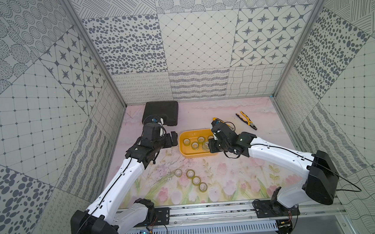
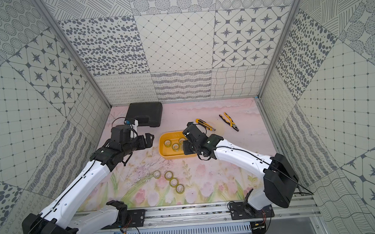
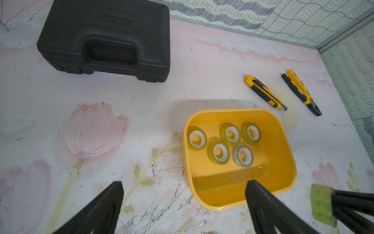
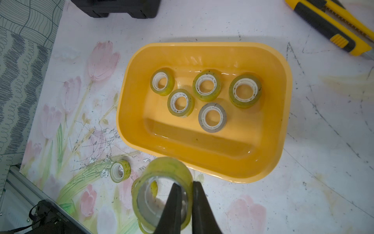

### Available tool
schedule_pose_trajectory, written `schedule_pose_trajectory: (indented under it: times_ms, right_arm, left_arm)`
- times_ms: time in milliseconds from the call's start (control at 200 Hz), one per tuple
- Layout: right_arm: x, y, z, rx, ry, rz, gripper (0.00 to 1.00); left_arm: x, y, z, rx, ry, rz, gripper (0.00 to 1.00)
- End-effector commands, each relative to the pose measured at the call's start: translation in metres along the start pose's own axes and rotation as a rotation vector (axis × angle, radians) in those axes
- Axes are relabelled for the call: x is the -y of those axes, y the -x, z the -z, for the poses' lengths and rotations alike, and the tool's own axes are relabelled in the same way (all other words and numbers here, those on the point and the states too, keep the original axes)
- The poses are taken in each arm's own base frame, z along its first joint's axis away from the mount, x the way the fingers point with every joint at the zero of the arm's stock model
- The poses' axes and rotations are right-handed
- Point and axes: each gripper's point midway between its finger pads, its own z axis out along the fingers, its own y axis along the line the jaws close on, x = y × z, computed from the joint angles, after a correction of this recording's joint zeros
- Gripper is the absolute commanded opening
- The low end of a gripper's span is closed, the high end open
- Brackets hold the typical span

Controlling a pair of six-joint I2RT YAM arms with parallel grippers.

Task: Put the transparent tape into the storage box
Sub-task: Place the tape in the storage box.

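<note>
Transparent tape [image 4: 215, 95]: five boxed, four loose, one held.

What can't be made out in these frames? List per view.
- Both top views: the right arm hides one end of the yellow tub; rolls inside cannot be counted.
- Right wrist view: the roll in the right gripper partly covers loose rolls behind it; only one shows whole.
- Left wrist view: raised lettering on the black case is too blurred to read.
- Right wrist view: the frame edge cuts off the box cutter.
</note>
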Motion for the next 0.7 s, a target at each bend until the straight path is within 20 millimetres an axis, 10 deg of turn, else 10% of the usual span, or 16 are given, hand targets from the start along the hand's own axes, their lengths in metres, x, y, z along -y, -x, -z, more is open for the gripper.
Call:
schedule_pose_trajectory:
  times_ms: [0,695]
  right_arm:
    - [-0.011,0.019,-0.006,-0.003,0.056,0.032,0.00]
    - [-0.009,0.043,-0.144,-0.080,-0.046,0.055,0.00]
  left_arm:
    - [0.008,0.014,0.001,0.046,-0.027,-0.006,0.99]
    - [0.016,0.005,0.002,-0.004,-0.076,0.009,0.99]
